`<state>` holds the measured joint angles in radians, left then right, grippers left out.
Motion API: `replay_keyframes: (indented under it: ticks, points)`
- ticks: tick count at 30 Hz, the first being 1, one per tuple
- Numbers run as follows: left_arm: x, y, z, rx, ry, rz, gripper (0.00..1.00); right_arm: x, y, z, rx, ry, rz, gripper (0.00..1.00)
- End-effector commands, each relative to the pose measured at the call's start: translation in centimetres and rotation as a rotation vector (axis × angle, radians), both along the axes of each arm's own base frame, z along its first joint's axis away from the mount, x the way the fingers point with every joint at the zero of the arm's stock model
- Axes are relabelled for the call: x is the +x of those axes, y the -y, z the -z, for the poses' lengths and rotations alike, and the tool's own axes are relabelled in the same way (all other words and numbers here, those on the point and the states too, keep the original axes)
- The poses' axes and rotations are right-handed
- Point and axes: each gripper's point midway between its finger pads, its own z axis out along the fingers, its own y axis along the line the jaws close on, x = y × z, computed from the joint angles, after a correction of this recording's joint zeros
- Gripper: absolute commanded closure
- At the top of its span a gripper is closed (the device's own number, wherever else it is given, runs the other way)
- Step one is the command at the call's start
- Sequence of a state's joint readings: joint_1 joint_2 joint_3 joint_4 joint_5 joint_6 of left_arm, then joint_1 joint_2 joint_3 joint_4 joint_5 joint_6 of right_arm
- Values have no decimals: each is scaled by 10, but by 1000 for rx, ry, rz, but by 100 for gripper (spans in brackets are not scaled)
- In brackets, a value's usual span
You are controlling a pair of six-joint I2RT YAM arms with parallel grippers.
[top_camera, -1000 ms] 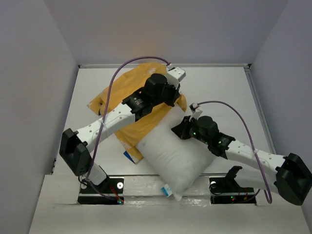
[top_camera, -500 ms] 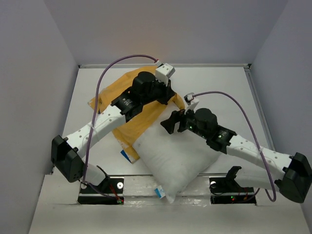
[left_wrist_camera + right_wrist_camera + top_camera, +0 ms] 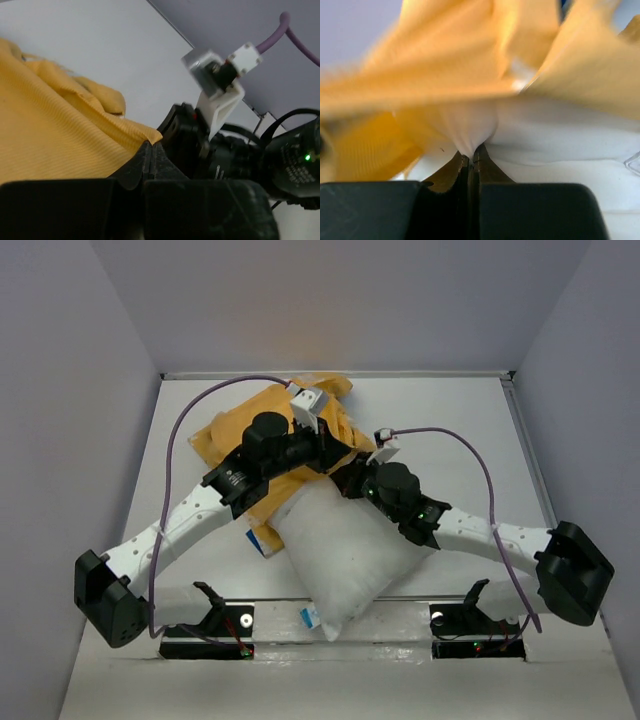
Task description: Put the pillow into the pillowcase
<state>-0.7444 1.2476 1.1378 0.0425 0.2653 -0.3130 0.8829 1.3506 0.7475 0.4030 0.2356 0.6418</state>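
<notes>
**Hold the mouth open and drive the corner in low**

From above, the plump white rectangular fabric pillow (image 3: 345, 560) lies slantwise on the white bench (image 3: 460, 420). Its far corner meets the floppy mustard-yellow fabric pillowcase (image 3: 250, 420), which is bunched toward the back. The left claw (image 3: 335, 448) and right claw (image 3: 350, 480) sit just beside each other at that junction, their tips hard to read from here. Most of the pillow is outside the case, so I judge the insertion barely begun.

In the left wrist view, the left claw (image 3: 151, 150) is pressed together, pinching the yellow edge of the pillowcase (image 3: 55, 130). The other arm is close behind it.

In the right wrist view, the right claw (image 3: 471, 159) is pressed together on a small peak of the pillow's white fabric (image 3: 560, 130), with blurred yellow cloth (image 3: 445, 55) arching over it.

To do this well, the left claw should probably raise its edge up and away so the mouth gapes. The right should push the corner forward along the bench, not upward. Its pinch takes little cloth and may slip. The two claws are close, so they need room.
</notes>
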Motion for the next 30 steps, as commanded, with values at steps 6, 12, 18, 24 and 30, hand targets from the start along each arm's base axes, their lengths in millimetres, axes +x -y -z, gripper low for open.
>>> replay_keyframes:
  ticks: [6,12,18,24,30]
  points:
    - [-62,33,-54,-198,12,234,100,89,111,-156,389,266,711,100]
    - [-57,35,-48,-189,0,216,100,130,81,7,226,-39,690,100]
    - [-13,28,-28,-39,20,26,88,108,127,-9,275,5,654,100]
    - [9,1,-18,1,40,-163,44,89,183,-32,79,4,513,100]
    - [29,-64,43,35,-27,-439,23,72,202,-28,-37,-51,378,45]
